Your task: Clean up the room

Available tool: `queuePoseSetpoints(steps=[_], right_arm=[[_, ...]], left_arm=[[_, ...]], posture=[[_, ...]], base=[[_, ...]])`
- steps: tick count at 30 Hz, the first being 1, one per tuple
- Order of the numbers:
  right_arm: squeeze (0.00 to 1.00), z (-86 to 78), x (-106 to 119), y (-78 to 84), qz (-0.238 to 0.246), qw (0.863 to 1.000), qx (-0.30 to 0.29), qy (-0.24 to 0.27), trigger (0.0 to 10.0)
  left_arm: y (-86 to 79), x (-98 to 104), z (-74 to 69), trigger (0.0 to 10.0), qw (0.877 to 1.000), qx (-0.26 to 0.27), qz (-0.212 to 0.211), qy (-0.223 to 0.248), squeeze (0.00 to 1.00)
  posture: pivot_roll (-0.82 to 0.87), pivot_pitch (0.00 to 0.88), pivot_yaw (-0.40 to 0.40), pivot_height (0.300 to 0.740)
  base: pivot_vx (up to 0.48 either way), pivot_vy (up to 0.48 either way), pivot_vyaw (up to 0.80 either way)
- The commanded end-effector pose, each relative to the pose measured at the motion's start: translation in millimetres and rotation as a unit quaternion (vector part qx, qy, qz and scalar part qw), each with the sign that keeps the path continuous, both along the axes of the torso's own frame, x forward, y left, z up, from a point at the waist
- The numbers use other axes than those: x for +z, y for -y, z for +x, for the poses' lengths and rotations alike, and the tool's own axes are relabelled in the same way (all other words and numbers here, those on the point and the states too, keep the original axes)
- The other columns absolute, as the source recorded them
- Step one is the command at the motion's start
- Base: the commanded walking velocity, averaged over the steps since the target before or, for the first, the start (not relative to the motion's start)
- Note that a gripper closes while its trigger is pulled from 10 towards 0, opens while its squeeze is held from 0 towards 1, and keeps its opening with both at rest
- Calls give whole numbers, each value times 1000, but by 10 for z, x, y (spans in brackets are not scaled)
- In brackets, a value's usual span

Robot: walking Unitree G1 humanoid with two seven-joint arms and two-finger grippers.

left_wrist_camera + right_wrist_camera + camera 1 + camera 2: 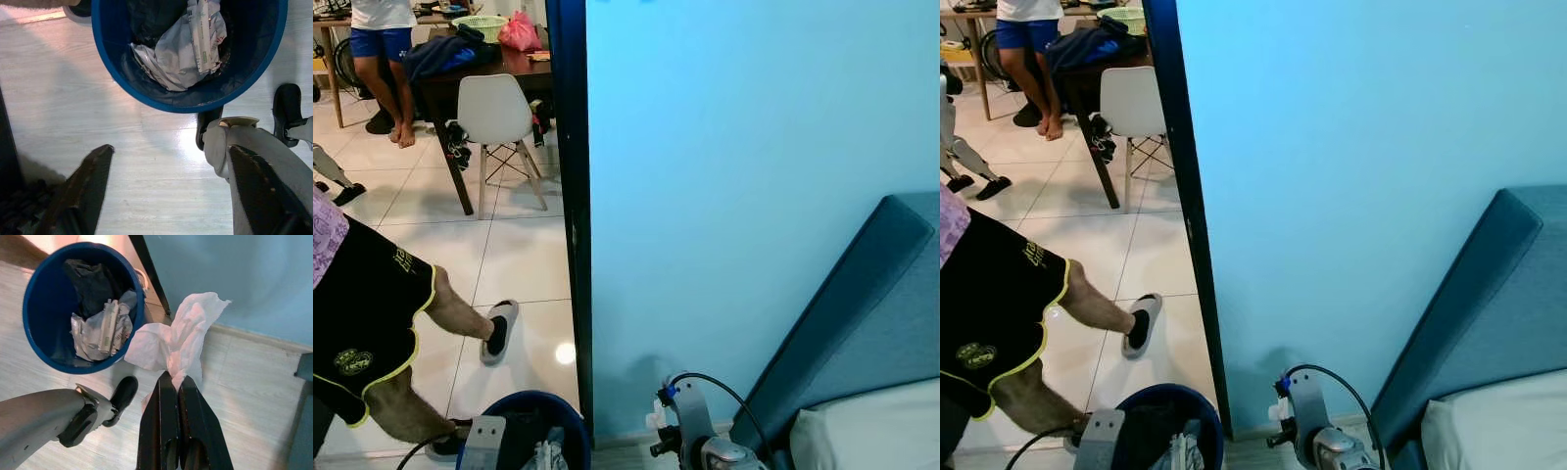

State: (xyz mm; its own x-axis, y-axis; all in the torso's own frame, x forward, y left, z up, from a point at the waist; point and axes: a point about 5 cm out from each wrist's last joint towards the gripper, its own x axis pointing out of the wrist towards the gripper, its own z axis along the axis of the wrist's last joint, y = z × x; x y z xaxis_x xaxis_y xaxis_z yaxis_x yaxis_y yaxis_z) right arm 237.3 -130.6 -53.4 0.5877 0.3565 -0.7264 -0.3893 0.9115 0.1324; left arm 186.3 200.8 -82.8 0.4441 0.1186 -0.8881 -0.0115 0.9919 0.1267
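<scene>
Near the bottom centre of the right wrist view, the right tool [177, 378] is clenched on a crumpled white tissue [173, 340], held above the pale floor [244, 396] just beside the blue bin [36, 340]. That bin holds a black bag and crumpled grey wrappers [181, 46]. Low in the left wrist view, the left tool [168, 169] hangs released over the floor below the bin. At lower left of the head view, a person's leg [450, 313] stands by the blue wall [754, 196].
</scene>
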Motion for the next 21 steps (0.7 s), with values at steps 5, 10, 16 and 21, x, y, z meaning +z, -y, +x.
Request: queuePoseSetpoints(steps=[5,10,16,21], right_arm=[[0,114,115,-185,29,997,71,22,10000],[0,135,171,-332,13,982,188,20,10000],[0,155,234,-432,27,964,264,1,10000],[0,135,248,-467,34,951,306,-17,10000]], left_arm=[[26,-96,-204,10000,999,-7,-1,-31,0],[84,-156,-331,10000,999,-7,-4,-50,0],[178,-220,-478,10000,997,-9,-12,-72,0],[170,-226,-498,10000,997,-16,-12,-81,0]], posture=[[-65,59,-55,740],[-49,56,-60,740],[-31,55,-68,740],[-23,57,-72,740]], base=[[0,0,800],[0,0,800],[0,0,800],[0,0,800]])
